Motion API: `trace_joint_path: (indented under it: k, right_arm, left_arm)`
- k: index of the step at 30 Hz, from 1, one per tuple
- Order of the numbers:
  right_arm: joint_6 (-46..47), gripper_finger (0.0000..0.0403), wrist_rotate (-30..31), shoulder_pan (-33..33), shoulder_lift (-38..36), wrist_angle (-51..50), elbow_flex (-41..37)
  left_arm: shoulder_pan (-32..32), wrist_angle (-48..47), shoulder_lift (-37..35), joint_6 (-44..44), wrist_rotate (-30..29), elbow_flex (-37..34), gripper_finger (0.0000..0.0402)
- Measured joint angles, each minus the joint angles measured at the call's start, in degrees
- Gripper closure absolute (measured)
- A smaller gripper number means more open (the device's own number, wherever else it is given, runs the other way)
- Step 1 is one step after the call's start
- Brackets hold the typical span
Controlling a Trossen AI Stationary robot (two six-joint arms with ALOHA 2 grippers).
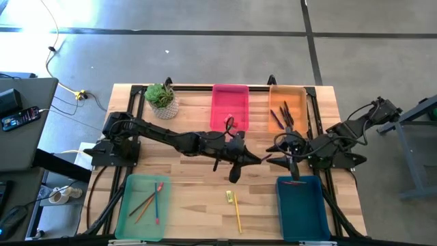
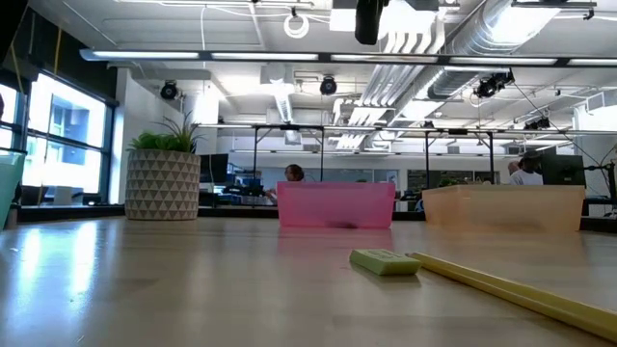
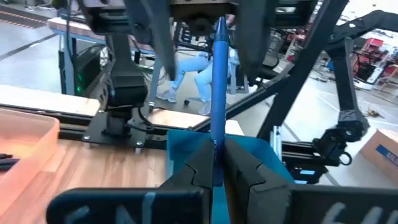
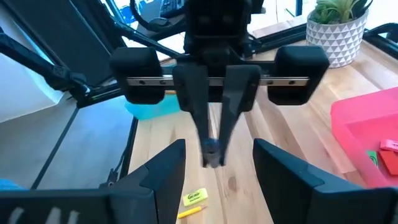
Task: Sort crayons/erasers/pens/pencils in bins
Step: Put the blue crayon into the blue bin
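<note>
My left gripper (image 1: 254, 159) is shut on a blue pen (image 3: 217, 93), held over the table's middle right, near the far end of the dark teal bin (image 1: 300, 205). My right gripper (image 1: 278, 154) faces it, open. Its two fingers (image 4: 163, 169) stand wide on either side of the pen's free end (image 4: 211, 152) and do not touch it. A yellow pencil (image 1: 237, 215) and a yellow eraser (image 1: 229, 197) lie flat on the table near the front edge. The pink bin (image 1: 230, 106), orange bin (image 1: 287, 106) and light green bin (image 1: 142, 205) rest on the table. My left gripper pinches the blue pen near one end (image 3: 216, 149) between its two fingers. The pen runs on past the fingertips, along the fingers, toward my right gripper. It is lifted clear of the table.
A potted plant (image 1: 162, 99) stands at the far left. The green bin holds pencils, the orange bin dark pens, the pink bin erasers (image 4: 388, 149), and the teal bin a red stick (image 1: 297, 183). Black frame rails run along the table's edges.
</note>
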Motion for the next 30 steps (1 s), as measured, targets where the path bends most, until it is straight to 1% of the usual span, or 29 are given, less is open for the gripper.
trace_joint_path:
  k: [3,5,12,17,18,20,25,30]
  right_arm:
    - [-0.11,0.0231,0.96,0.00,0.00,0.17,0.00]
    - [-0.09,0.0246,1.69,0.00,0.00,0.21,0.00]
    - [1.23,0.0326,3.76,-0.01,0.00,0.39,0.00]
    - [1.39,0.0385,3.88,0.00,0.00,0.40,0.00]
    - [1.39,0.0391,3.86,0.00,0.00,0.41,0.00]
    - [1.54,0.0394,3.90,0.00,0.00,0.39,0.00]
    - [4.62,0.0384,3.94,-0.02,0.00,-0.91,0.00]
    - [8.99,0.0398,2.58,-0.02,0.02,-4.74,0.00]
  left_arm:
    - [0.53,0.10,0.00,0.00,0.07,0.00,0.0401]
    - [0.72,0.40,0.00,0.00,0.20,0.00,0.0401]
    - [1.09,0.40,0.00,0.00,0.44,0.02,0.0401]
    - [1.11,0.36,0.00,-0.02,0.05,0.00,0.0401]
    - [1.11,0.32,0.00,-0.02,-0.11,0.01,0.0399]
    - [1.11,0.27,0.00,-0.02,-0.19,0.01,0.0393]
    - [1.16,-0.42,0.00,0.02,-0.32,0.02,0.0367]
    - [1.14,-3.82,0.00,1.78,-0.96,0.07,0.0331]
